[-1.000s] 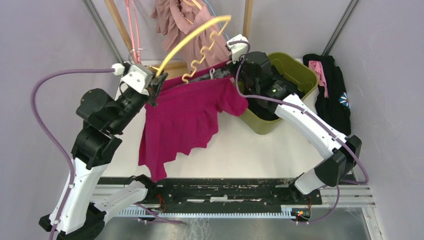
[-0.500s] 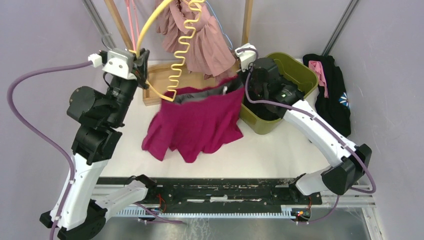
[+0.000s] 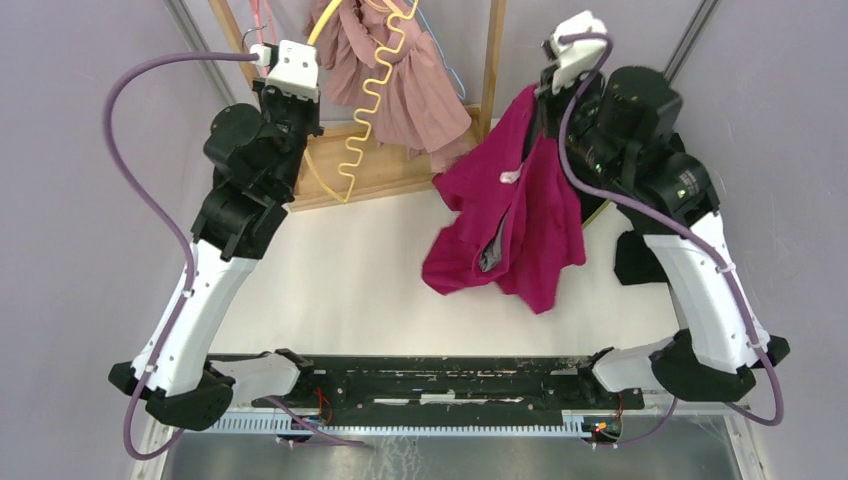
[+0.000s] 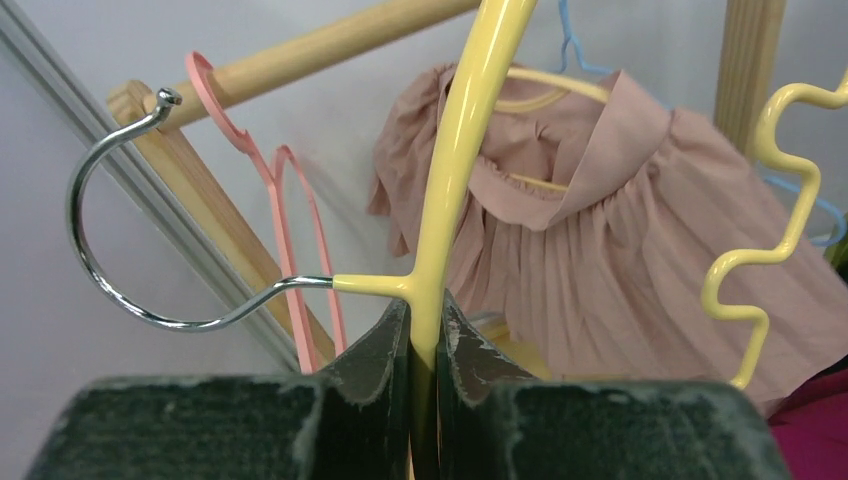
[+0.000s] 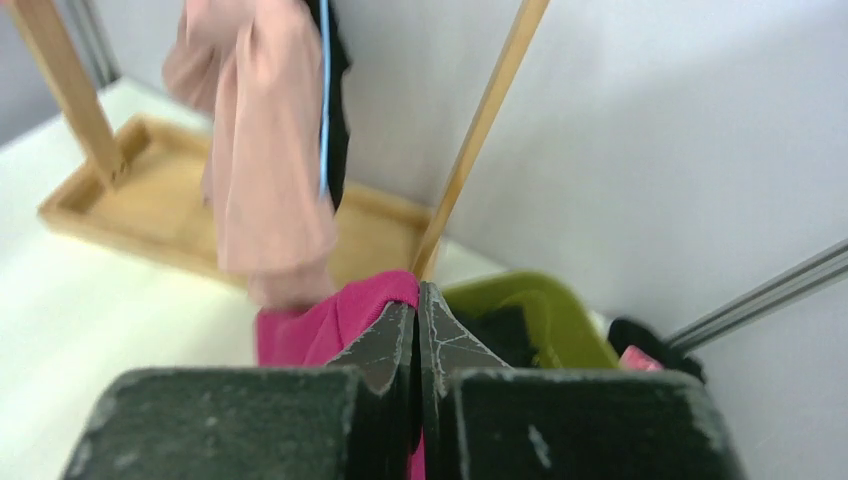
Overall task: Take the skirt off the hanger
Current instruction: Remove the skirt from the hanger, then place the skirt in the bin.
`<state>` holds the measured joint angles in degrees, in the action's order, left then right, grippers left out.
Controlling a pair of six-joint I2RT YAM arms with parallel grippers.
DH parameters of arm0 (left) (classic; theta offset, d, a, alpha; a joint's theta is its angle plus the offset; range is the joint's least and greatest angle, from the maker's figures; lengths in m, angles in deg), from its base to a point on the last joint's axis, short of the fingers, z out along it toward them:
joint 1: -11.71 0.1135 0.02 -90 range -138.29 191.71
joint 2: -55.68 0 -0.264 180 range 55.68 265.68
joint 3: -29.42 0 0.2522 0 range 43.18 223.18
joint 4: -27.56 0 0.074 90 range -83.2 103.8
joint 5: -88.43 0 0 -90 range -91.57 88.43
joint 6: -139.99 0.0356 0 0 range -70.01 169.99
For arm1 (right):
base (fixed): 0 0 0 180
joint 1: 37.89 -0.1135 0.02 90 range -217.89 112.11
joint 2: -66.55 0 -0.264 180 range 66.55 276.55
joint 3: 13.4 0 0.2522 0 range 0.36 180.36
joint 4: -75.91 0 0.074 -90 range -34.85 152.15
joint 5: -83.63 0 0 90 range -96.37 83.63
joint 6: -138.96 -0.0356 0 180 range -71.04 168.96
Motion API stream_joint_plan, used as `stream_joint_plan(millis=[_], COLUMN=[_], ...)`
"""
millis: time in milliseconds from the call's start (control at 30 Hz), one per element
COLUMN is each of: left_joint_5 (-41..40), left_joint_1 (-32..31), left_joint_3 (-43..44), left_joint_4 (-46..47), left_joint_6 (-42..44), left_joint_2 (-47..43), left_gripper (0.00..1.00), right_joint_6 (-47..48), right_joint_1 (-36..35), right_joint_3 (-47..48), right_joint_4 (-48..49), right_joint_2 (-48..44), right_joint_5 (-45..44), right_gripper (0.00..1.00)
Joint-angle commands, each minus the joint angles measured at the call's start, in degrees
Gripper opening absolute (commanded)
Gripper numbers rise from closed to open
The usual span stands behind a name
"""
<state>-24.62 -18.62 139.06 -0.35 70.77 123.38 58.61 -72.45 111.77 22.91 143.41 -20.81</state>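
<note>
The left fingers (image 4: pixel 385 345) are pinched tight on the yellow hanger (image 4: pixel 455 170), right at its neck beside the steel hook. They hold it high by the wooden rack (image 3: pixel 493 60), a grip that steadies the frame while the cloth goes the other way. Across the way, the right fingers (image 5: pixel 385 345) are clamped shut on a fold of the magenta skirt (image 3: pixel 520 220). It hangs limp from them over the table (image 3: pixel 340 290), well apart from the hanger. The separation looks done; a set-down likely follows, perhaps toward the green bin (image 5: pixel 530 305).
</note>
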Motion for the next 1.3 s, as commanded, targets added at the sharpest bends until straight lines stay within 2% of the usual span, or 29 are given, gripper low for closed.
stream_joint_plan(millis=[0,133,200,267,367,433,600,800,867,1067,1267], left_joint_5=[-6.5,-9.0,-8.9,-8.3,-7.3,-7.2,-7.4,-8.1,-7.5,-8.1,-8.5], left_joint_1=[0.2,0.3,0.3,0.3,0.2,0.2,0.3,0.2,0.3,0.3,0.3], left_joint_3=[-0.1,-2.0,-3.0,-4.4,-6.6,-7.6,-10.9,-14.0,-14.7,-17.5,-19.6], left_joint_4=[2.2,2.5,2.3,2.2,1.7,1.1,0.3,1.1,1.2,1.6,1.9], left_joint_6=[2.9,3.5,3.3,2.4,1.1,0.6,-0.7,0.0,-0.4,-0.1,0.6], left_joint_2=[0.1,-0.7,-1.7,-3.3,-5.8,-7.2,-9.8,-10.8,-11.2,-12.8,-12.3], left_gripper=[0.03,0.03,0.03,0.03,0.03,0.03,0.03,0.03,0.03,0.03,0.03], right_joint_6=[3.4,5.2,6.1,7.9,13.2,15.6,17.8,15.7,13.5,-2.5,-13.3], right_joint_1=[0.3,0.3,0.3,0.4,0.5,1.0,2.9,7.1,9.6,21.4,30.4], right_joint_3=[18.2,37.8,42.1,39.0,25.2,20.7,22.0,32.4,34.0,35.9,40.3], right_joint_4=[2.8,2.5,5.7,12.2,28.2,35.1,39.8,36.4,36.0,34.2,37.0], right_joint_2=[7.3,15.3,16.2,13.8,7.8,6.2,10.5,20.3,22.1,25.6,30.9], right_joint_5=[-3.7,-7.8,-10.2,-13.7,-20.0,-22.2,-21.9,-19.9,-19.4,-15.2,-13.4], right_gripper=[0.01,0.01,0.01,0.01,0.01,0.01,0.01,0.01,0.01,0.01,0.01])
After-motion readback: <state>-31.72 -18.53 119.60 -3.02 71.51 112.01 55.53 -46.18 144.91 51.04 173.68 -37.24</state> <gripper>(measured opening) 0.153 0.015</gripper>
